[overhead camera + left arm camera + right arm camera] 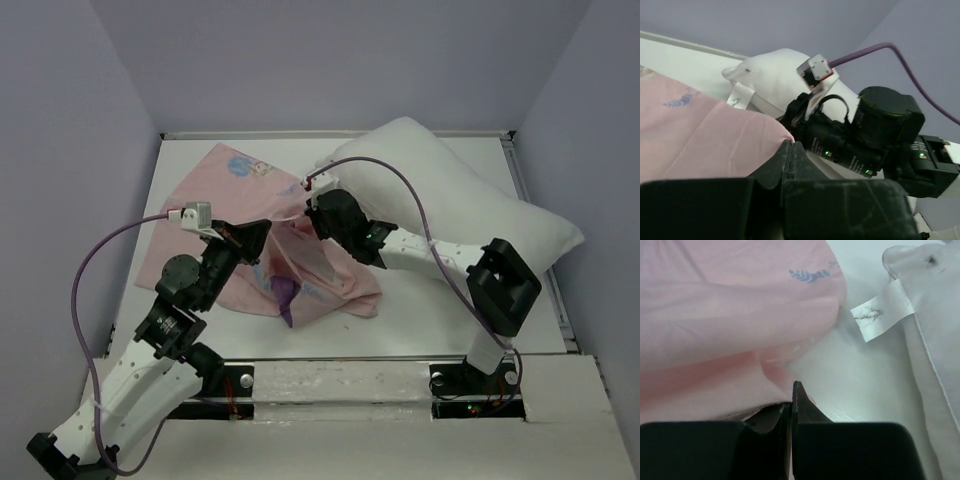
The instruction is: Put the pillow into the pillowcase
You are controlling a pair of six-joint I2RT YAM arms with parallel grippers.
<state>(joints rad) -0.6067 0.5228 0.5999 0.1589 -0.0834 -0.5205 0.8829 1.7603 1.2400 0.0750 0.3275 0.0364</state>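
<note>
The table bears everything; the pillow lies slantwise across its far right part, wholly outside the cover, one corner pointing at the middle; the pillowcase is spread left of centre, pale pink side up, its near-right part drawn into a ridge between the two arms, just beside that pillow corner but not around it

The step in hand looks to be opening the mouth of the case; to do it well, each arm should hold only one layer of the hem, so that drawing them apart makes a gap instead of lifting both layers together; the mouth should face the pillow's nearest corner, low to the table, so the corner can slide in; pull gently, since thin cloth will slip from a small pinch

The left gripper is clenched, fingers meeting with no gap in its wrist view, pink cloth gathered at the tips, so it seems to pinch the fabric; the right gripper is likewise closed tight on a fold of pink edge; how many layers either holds I cannot tell

The pillow's small white tag lies flat on the table, near the right fingertips yet clear of them
</note>
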